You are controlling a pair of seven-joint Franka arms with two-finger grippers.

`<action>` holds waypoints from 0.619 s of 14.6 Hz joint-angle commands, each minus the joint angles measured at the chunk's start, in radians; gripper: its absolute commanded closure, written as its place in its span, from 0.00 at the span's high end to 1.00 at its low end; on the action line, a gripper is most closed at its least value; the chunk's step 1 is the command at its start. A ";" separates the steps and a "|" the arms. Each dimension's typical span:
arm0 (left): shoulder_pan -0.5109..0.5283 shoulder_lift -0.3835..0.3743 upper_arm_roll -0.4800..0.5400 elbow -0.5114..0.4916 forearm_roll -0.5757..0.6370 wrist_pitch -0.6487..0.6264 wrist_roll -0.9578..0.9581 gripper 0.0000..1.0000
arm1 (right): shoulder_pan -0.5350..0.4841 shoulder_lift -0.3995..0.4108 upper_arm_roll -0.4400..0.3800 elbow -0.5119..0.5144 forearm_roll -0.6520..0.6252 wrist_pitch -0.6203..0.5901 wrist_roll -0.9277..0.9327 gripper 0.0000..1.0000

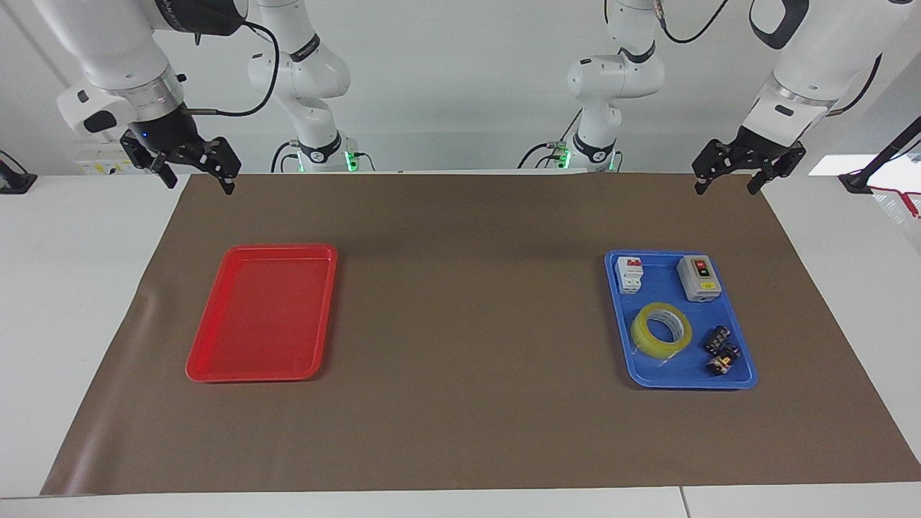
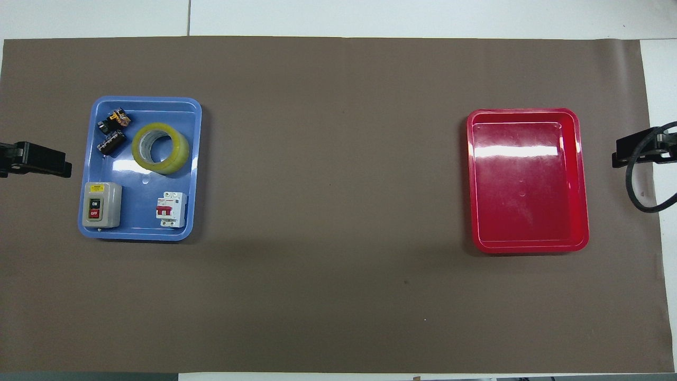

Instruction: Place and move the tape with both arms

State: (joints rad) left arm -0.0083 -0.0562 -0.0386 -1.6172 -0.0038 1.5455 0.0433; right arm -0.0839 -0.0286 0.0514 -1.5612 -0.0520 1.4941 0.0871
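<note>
Two trays sit well apart on the brown mat that covers the desk (image 1: 460,496): a blue tray (image 1: 741,374) toward the left arm's end and an empty red tray (image 1: 216,370) toward the right arm's end. The tape (image 1: 661,330) lies flat in the blue tray, nothing touching it, farther from the robots than the grey switch box (image 1: 699,278) and the white breaker (image 1: 629,275), and just beside two small dark parts (image 1: 722,350). What could go wrong, as I judge it, is crowding: a descent on the roll may brush the dark parts or the switch box, and a pinch on the rounded outer wall may slip, so gripping across the ring's wall looks safer. The left gripper (image 1: 728,188) hangs with its fingers spread wide and empty over the mat's left edge, well apart from the tape. The right gripper (image 1: 200,184) waits, equally wide and empty, over the mat's edge at its own end.
</note>
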 commanded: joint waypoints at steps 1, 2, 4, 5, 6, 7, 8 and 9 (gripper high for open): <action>-0.001 0.006 0.008 0.028 -0.021 -0.030 0.020 1.00 | -0.011 -0.008 0.002 -0.011 0.008 0.009 -0.023 1.00; -0.001 0.006 0.008 0.028 -0.022 -0.030 0.020 1.00 | -0.011 -0.008 0.002 -0.013 0.008 0.009 -0.023 1.00; -0.001 0.006 0.008 0.026 -0.022 -0.030 0.020 1.00 | -0.013 -0.008 0.002 -0.013 0.008 0.009 -0.023 1.00; -0.001 0.006 0.006 0.025 -0.022 -0.035 0.020 1.00 | -0.011 -0.008 0.002 -0.011 0.008 0.009 -0.023 1.00; -0.001 0.004 0.006 0.025 -0.022 -0.036 0.020 1.00 | -0.011 -0.008 0.002 -0.011 0.008 0.009 -0.024 1.00; -0.001 0.004 0.006 0.023 -0.022 -0.036 0.020 1.00 | -0.013 -0.008 0.002 -0.013 0.008 0.009 -0.024 1.00; -0.001 0.004 0.006 0.023 -0.022 -0.036 0.020 1.00 | -0.013 -0.008 0.002 -0.013 0.008 0.009 -0.024 1.00; -0.001 0.004 0.006 0.023 -0.022 -0.036 0.020 1.00 | -0.013 -0.008 0.002 -0.013 0.008 0.009 -0.024 1.00</action>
State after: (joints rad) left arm -0.0083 -0.0560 -0.0386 -1.6092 -0.0058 1.5329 0.0444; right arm -0.0842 -0.0286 0.0513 -1.5616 -0.0520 1.4941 0.0871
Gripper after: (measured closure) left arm 0.000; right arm 0.000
